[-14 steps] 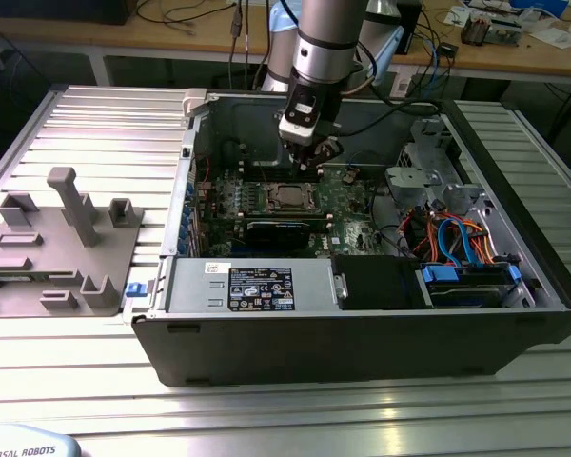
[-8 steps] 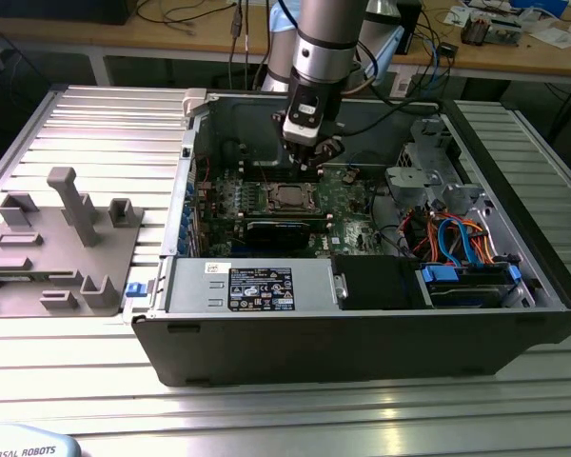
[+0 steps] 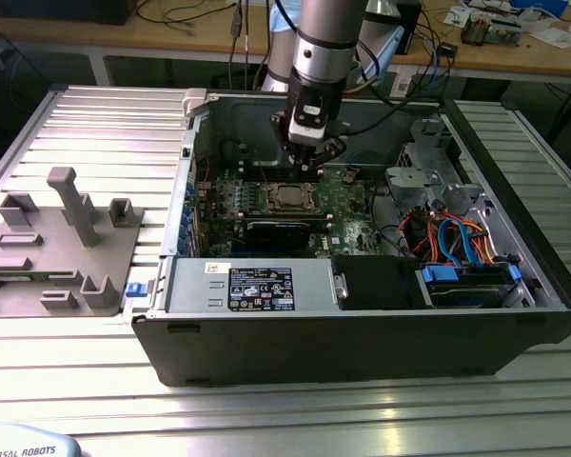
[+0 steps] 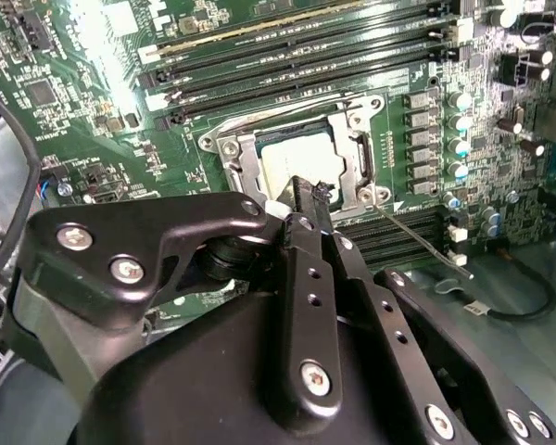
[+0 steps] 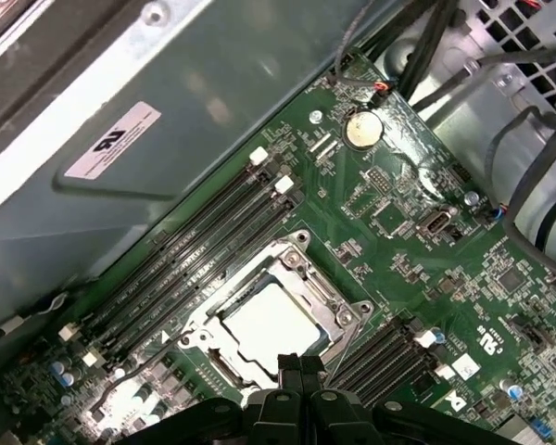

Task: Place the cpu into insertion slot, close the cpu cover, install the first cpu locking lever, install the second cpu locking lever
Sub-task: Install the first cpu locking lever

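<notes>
The cpu [image 5: 271,320] lies flat in the middle of the green motherboard [image 5: 417,260], its silvery top showing through the window of the cpu cover [image 5: 301,271]. The cover lies down over it. The insertion slot is hidden beneath them. In the second wrist view the cpu [image 4: 283,167] and the cover [image 4: 244,159] sit just beyond my fingertips. A thin wire locking lever [image 4: 417,236] sticks out from the socket's corner over the board. My gripper [image 5: 291,363] is shut with nothing in it and hangs close above the socket's edge. In the exterior view the gripper [image 3: 309,152] hovers over the cpu [image 3: 287,197].
Long black memory slots [image 5: 195,243] run on both sides of the socket. The open case's metal wall [image 5: 167,102] rises close behind. A power supply [image 3: 257,286] and a drive bay with blue cables [image 3: 462,252] fill the case's front. A grey fixture [image 3: 57,238] stands at the exterior view's left.
</notes>
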`<state>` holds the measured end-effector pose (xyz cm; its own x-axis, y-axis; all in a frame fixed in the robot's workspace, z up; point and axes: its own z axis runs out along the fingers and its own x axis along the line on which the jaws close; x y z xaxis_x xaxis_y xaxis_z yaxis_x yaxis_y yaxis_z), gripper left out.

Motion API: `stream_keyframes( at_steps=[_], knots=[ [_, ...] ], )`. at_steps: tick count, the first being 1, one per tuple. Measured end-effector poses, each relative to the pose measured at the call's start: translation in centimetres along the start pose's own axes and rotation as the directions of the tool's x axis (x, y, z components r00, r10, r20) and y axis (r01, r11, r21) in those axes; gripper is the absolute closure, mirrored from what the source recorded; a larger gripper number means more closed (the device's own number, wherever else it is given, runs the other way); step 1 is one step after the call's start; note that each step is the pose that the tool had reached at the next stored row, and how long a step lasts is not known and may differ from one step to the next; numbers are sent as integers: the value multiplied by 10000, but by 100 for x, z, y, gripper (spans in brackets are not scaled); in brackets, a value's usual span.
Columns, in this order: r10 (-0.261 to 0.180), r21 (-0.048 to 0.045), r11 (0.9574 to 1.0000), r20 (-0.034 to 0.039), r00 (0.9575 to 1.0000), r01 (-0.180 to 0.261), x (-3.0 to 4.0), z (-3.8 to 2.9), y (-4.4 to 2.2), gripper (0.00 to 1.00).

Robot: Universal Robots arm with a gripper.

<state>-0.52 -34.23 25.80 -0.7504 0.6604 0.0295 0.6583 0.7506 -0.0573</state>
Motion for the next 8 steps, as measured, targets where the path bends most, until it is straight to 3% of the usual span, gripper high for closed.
stream_keyframes(
  at_steps=[8],
  knots=[
    [-1005, 33, 9949, 56, 9949, 1005, 0, 0, 0, 89]
  ],
)
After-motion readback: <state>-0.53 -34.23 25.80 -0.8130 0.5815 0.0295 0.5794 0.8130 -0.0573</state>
